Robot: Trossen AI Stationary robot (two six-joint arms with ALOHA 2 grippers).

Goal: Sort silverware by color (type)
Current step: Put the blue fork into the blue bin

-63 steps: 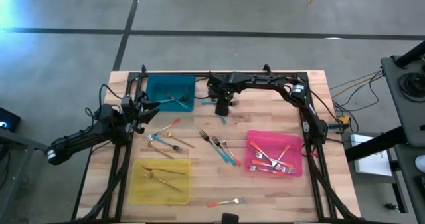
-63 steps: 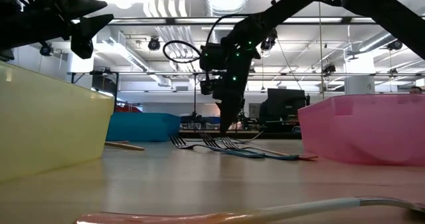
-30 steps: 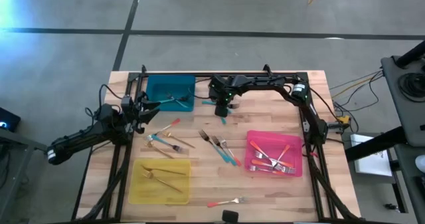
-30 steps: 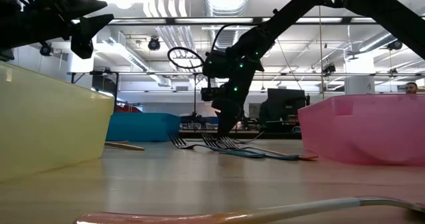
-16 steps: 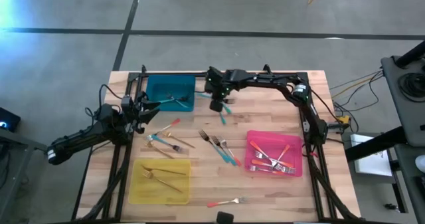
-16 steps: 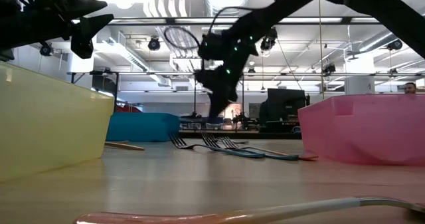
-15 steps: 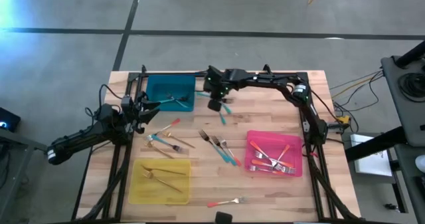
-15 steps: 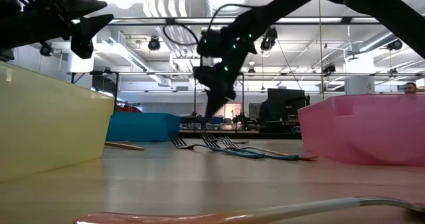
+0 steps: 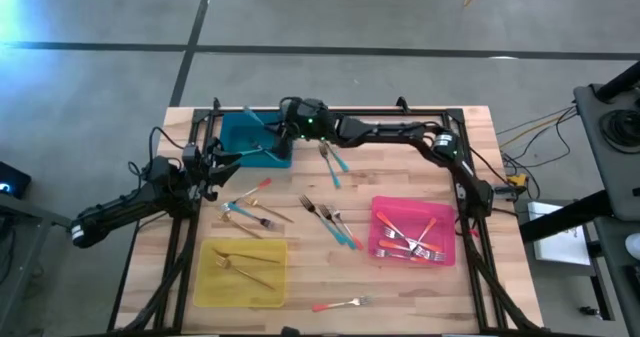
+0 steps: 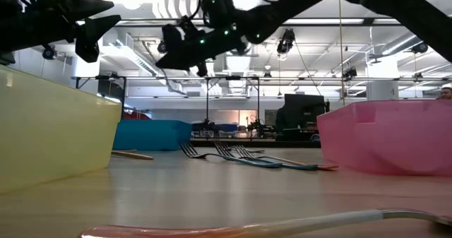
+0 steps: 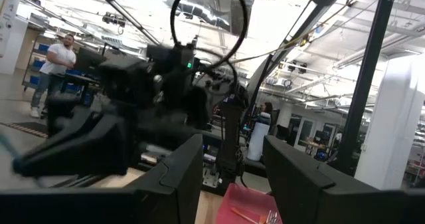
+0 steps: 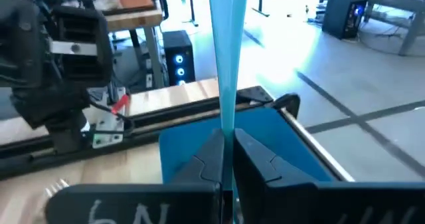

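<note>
Wooden table (image 9: 400, 277), scattered forks (image 9: 330, 220)

The only writing I can make out is a pair of pale hand-drawn marks (image 12: 119, 213) on the dark body of the right end effector (image 12: 228, 159), reading roughly like "6N". Nothing legible stands on the trays, the desk or elsewhere in the room.

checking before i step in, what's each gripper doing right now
Left gripper: open, empty, at the table's left edge.
Right gripper: shut on a teal fork, over the teal tray.
</note>
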